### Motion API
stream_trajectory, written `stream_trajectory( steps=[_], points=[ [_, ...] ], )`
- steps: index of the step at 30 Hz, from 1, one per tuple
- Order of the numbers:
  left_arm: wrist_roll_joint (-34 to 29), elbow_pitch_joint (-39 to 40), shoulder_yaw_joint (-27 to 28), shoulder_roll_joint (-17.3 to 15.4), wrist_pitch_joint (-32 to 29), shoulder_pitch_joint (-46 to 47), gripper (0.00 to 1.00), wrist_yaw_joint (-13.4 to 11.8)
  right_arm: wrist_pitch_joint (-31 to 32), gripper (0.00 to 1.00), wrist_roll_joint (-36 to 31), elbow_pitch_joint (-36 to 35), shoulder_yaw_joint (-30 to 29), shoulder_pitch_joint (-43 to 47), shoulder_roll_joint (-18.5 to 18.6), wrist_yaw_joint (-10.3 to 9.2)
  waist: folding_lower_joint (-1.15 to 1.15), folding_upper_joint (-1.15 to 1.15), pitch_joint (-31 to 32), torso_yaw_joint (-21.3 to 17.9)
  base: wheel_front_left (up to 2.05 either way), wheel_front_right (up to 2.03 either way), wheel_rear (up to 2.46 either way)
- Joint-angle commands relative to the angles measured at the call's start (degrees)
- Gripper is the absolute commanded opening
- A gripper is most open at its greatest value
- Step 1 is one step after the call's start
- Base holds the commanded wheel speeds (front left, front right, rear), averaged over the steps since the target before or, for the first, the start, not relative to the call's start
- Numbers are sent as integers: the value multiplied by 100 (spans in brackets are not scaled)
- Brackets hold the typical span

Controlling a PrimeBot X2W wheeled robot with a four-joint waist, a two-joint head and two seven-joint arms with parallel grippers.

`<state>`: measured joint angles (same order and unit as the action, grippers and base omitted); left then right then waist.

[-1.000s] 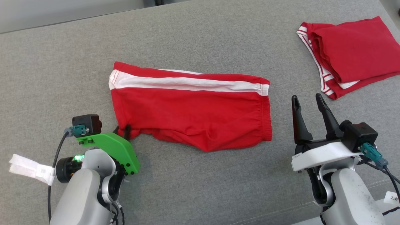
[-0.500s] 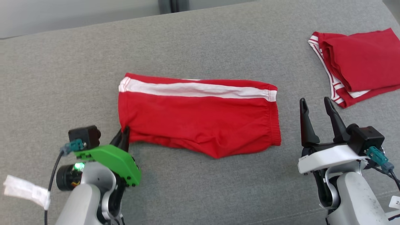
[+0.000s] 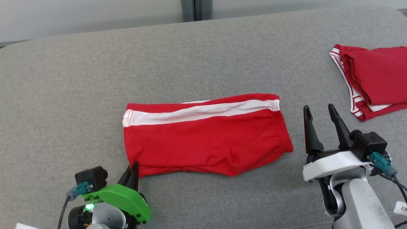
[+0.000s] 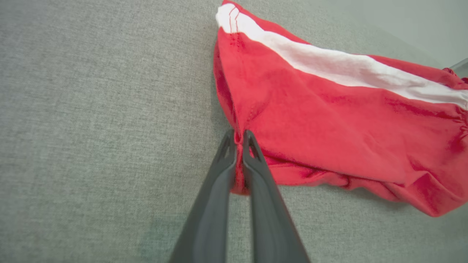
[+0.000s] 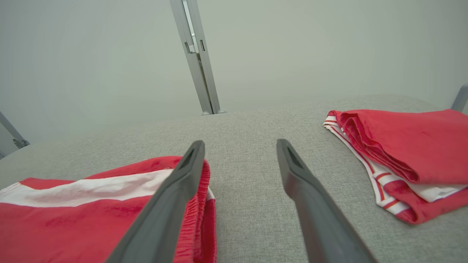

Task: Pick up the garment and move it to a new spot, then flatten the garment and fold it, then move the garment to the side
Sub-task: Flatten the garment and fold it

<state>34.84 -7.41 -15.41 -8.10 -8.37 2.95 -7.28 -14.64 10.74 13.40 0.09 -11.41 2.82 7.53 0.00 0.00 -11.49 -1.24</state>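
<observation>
The garment, red shorts with a white side stripe, lies folded in half on the grey padded surface, waistband to the right. My left gripper is shut on the garment's near left corner; the left wrist view shows red cloth pinched between the two dark fingers. My right gripper stands open just right of the waistband, fingers pointing away and holding nothing. In the right wrist view the waistband lies behind the left finger, and bare surface shows between the fingers.
A second folded red garment with white and red striped trim lies at the far right, also in the right wrist view. A pale wall and a grey vertical post stand beyond the far edge.
My left gripper has closed on the garment's near left corner. The head camera has tilted, so the whole picture has slid down and more of the wall beyond the far edge now shows.
</observation>
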Motion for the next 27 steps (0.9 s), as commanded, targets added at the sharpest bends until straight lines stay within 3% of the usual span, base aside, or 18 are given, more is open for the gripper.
stream_trajectory(
  steps=[1,9,14,20,27],
  points=[
    [-116,16,14,-64,149,40,100,29,22,100,-39,16,-14,80,14,-10,0,0,62,18,0,0,0],
    [-767,-13,-54,-147,1340,334,100,42,79,100,-83,57,-28,186,14,-10,0,0,348,18,0,0,0],
    [-852,-167,-85,-153,1793,369,100,189,133,100,-102,53,-61,298,14,-10,0,0,563,24,0,0,0],
    [-867,-450,-57,-168,2069,290,100,231,329,100,-141,81,-74,470,13,-10,0,0,725,86,0,0,0],
    [-740,-571,96,-130,2196,208,100,189,1244,100,-60,221,191,268,190,-10,0,0,718,247,0,0,0]
  ],
)
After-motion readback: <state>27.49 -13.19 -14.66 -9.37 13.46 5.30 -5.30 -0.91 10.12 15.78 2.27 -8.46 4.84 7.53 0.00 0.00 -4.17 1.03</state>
